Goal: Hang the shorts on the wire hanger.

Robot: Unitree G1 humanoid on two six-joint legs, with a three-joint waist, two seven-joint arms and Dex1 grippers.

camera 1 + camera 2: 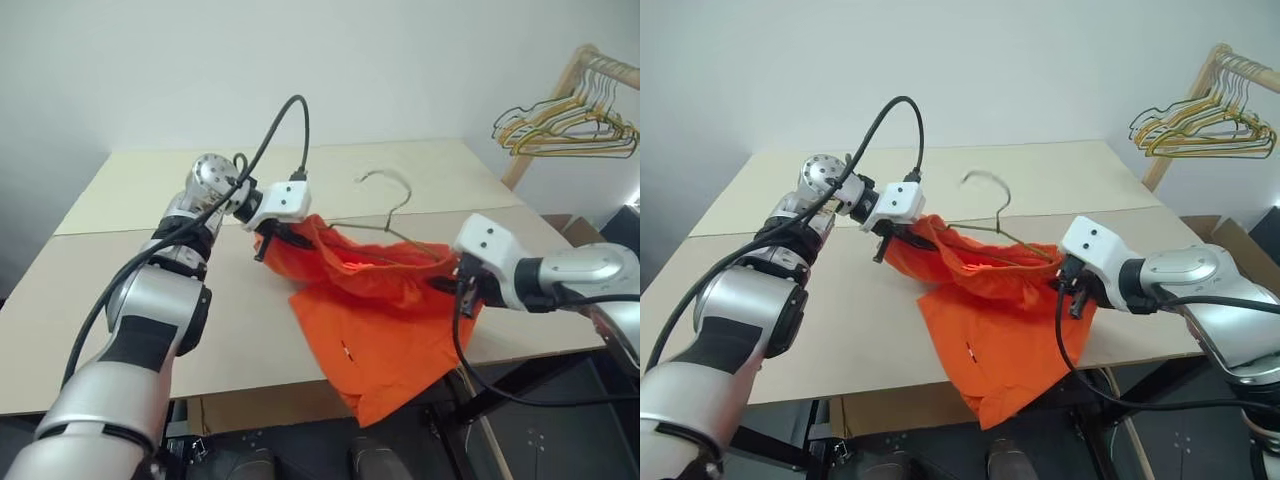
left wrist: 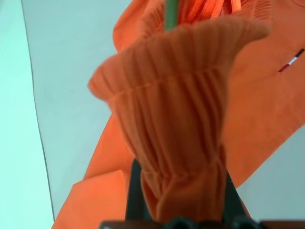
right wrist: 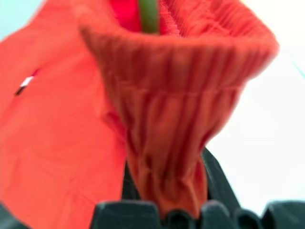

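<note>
Both sets of fingers are clenching the gathered waistband of the orange shorts (image 1: 375,320), the left gripper (image 1: 268,240) at one end and the right gripper (image 1: 452,283) at the other, stretching them over the pale bench (image 1: 120,280) with the wire hanger (image 1: 385,205) rising from inside the waistband, while bunched yellow hangers (image 1: 570,125) are hanging on a wooden rack near the white wall.

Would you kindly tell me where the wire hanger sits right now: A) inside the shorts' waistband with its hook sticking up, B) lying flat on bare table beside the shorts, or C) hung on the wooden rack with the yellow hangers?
A: the wire hanger runs into the waistband of the shorts, hook raised.
</note>
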